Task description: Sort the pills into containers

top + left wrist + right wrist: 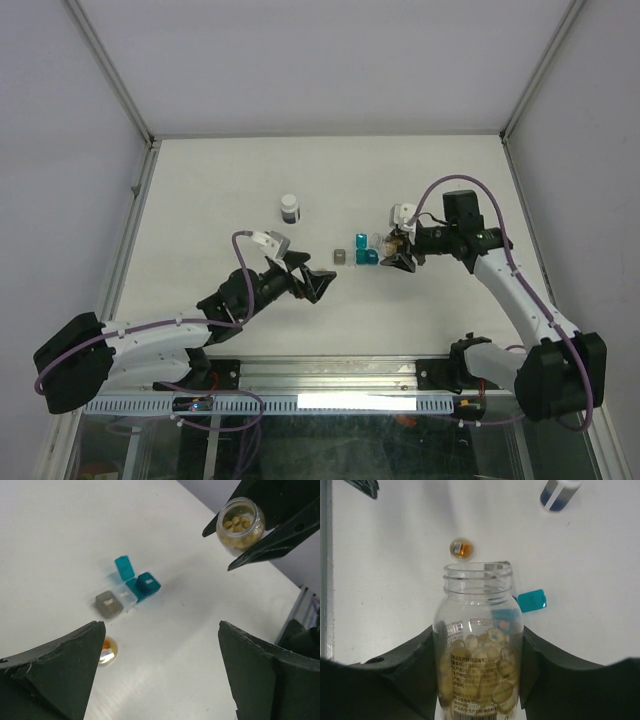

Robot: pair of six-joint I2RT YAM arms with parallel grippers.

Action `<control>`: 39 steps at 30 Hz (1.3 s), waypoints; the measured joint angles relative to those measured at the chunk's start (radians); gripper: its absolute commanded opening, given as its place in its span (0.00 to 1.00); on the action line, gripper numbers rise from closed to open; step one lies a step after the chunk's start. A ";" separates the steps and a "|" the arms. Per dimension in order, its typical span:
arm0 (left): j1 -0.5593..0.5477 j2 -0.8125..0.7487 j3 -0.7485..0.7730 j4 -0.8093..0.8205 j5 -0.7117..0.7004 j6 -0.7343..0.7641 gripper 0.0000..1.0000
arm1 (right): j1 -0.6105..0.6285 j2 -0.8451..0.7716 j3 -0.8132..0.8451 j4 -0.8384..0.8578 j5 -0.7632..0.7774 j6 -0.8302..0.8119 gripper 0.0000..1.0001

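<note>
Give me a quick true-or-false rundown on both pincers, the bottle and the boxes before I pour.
1. The right pincer holds a bottle of yellow pills. True.
2. That bottle is capped. False: its mouth is open, with no cap on it.
3. The left pincer is shut on the grey box. False: it is wide open and empty, and the grey box sits on the table.
4. The teal box has its lid open. True.
</note>
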 measured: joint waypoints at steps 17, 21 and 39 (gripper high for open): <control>0.000 -0.159 -0.269 0.121 -0.183 0.029 0.99 | 0.011 0.436 0.076 -0.064 0.218 -0.179 0.00; 0.000 -0.159 -0.269 0.134 -0.194 0.032 0.99 | 0.019 0.457 0.080 -0.063 0.249 -0.182 0.00; 0.000 -0.166 -0.288 0.159 -0.207 0.032 0.99 | 0.077 0.571 0.172 -0.083 0.386 -0.179 0.00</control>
